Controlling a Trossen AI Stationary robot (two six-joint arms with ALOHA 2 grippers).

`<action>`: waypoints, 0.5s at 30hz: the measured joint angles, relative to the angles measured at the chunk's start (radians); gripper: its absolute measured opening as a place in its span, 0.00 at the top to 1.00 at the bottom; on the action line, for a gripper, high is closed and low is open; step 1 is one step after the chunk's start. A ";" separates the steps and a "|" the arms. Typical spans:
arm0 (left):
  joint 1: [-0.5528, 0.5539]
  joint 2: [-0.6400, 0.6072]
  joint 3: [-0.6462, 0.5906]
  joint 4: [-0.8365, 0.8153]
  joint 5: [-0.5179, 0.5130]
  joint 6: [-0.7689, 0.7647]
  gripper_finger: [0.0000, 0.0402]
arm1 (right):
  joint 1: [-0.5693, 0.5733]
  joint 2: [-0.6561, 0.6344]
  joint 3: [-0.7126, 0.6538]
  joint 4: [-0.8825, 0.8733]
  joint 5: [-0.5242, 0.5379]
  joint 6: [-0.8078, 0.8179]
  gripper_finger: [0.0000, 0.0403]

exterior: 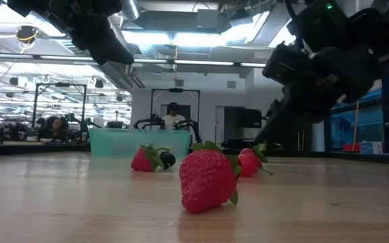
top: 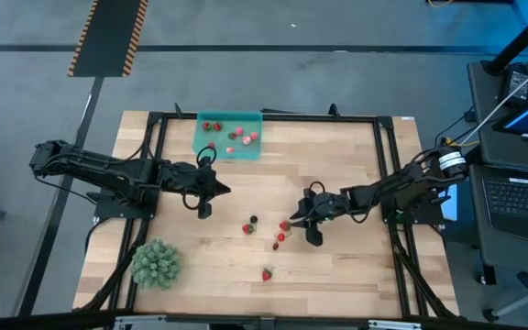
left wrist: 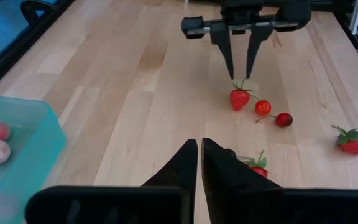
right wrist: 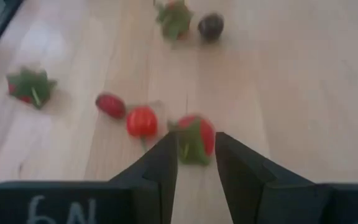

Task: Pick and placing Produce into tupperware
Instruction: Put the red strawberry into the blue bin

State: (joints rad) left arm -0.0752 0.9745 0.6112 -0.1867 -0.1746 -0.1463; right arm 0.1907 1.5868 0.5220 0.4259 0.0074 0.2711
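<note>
- Now my right gripper (right wrist: 194, 163) hangs over the loose fruit, fingers parted a little and holding nothing; the strawberry (right wrist: 194, 138) lies just ahead of the tips, in line with the gap, leafy cap turned toward me.
- Beside it sit a round red tomato-like fruit (right wrist: 142, 121) and a darker oblong one (right wrist: 110, 105), both smooth and glossy.
- My left gripper (left wrist: 199, 163) is pinched nearly closed, empty, near the translucent teal tupperware (top: 228, 148), which already holds pink and red pieces.
- Clearly my right arm is nearer this strawberry.
</note>
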 joint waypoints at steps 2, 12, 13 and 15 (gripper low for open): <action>0.000 0.000 0.000 0.000 0.000 0.000 0.95 | 0.011 0.000 0.000 -0.023 0.000 0.012 0.73; 0.000 0.000 0.000 0.000 -0.001 0.000 0.92 | 0.030 0.001 0.000 -0.018 0.016 0.012 0.73; 0.000 0.000 0.000 0.000 -0.001 0.000 0.92 | 0.032 0.002 0.000 -0.018 0.028 0.012 0.73; 0.000 0.000 0.000 0.000 -0.001 0.000 0.93 | 0.036 0.006 0.000 -0.019 0.049 0.012 0.73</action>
State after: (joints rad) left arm -0.0750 0.9745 0.6113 -0.1864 -0.1755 -0.1459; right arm 0.2264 1.5930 0.5220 0.4068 0.0567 0.2831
